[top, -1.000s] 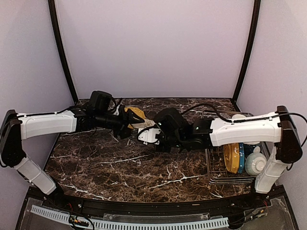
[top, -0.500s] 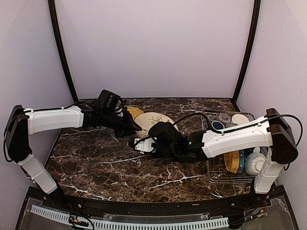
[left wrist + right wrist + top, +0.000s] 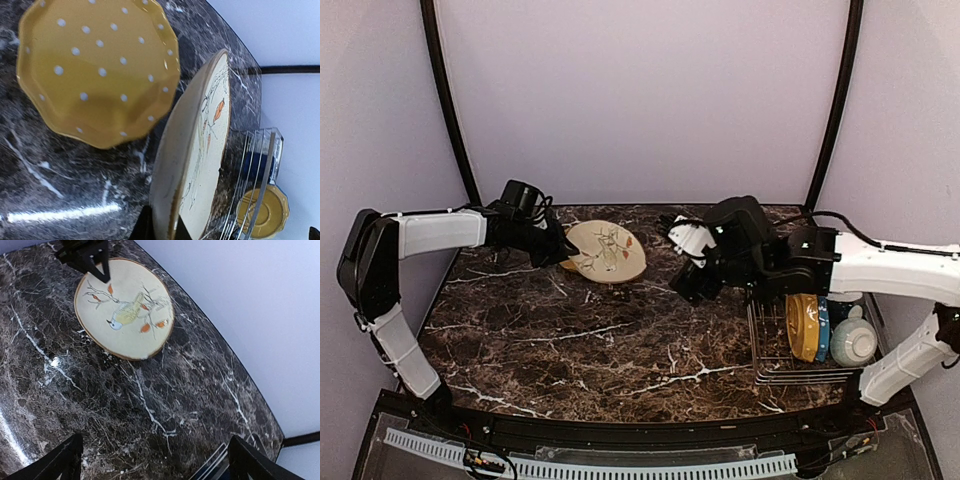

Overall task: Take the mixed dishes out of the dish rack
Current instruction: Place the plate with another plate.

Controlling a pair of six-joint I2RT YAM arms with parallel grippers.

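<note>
My left gripper is shut on the near rim of a cream plate painted with a bird, holding it tilted over the back left of the table. In the left wrist view its fingertips pinch that rim, and the cream plate stands on edge beside a yellow white-dotted plate lying flat on the marble. My right gripper hangs open and empty between the plate and the dish rack. In the rack stand a yellow plate, a blue plate and a pale bowl.
The dark marble table lies between the two arms. From the right wrist view, the cream plate sits ahead with the left gripper's fingers on its far rim, and a corner of the rack shows low right.
My right gripper has let go of the cream plate, opened wide and drawn back right toward the rack. The left gripper shut on the plate and carried it left and back.
</note>
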